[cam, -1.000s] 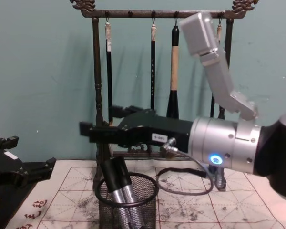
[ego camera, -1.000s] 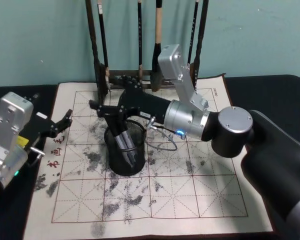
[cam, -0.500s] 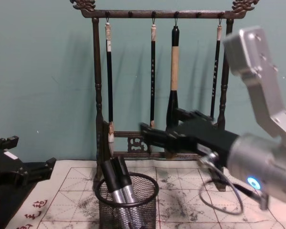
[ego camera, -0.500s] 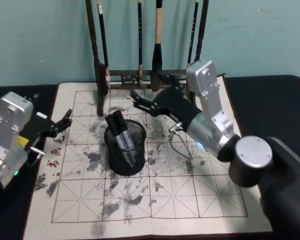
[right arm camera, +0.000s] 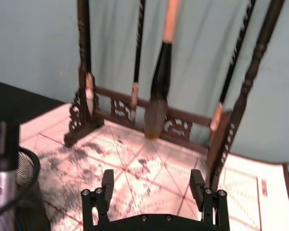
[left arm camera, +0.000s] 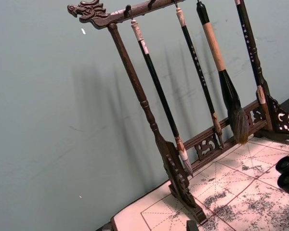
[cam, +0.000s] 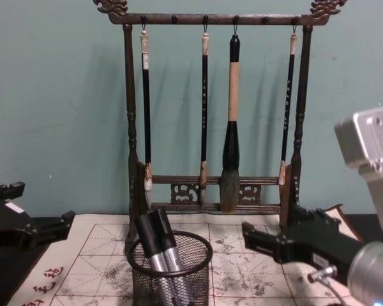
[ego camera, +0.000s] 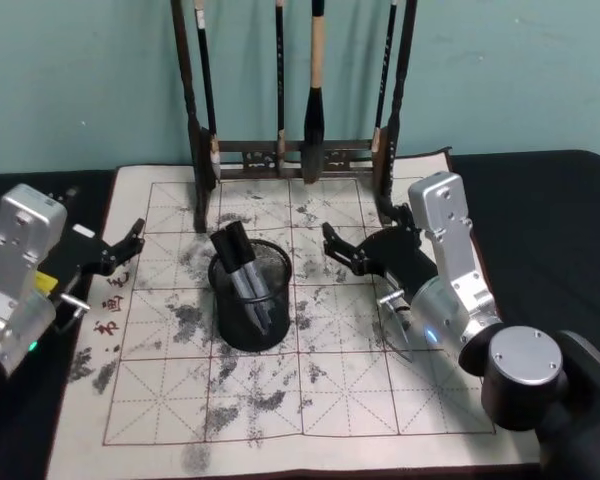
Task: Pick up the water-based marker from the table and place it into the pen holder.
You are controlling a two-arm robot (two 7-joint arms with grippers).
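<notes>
Already two markers (ego camera: 244, 270) are seen leaning, black caps up, inside the pen holder (ego camera: 252, 325), and each is judged light, stiff and smooth, best pinched mid-barrel, while the right gripper (ego camera: 342, 254) is held open and empty beside it, the left gripper (ego camera: 128, 244) parked apart.

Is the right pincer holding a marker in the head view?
No, the right pincer is open and empty over the mat, while two markers stand in the pen holder.
</notes>
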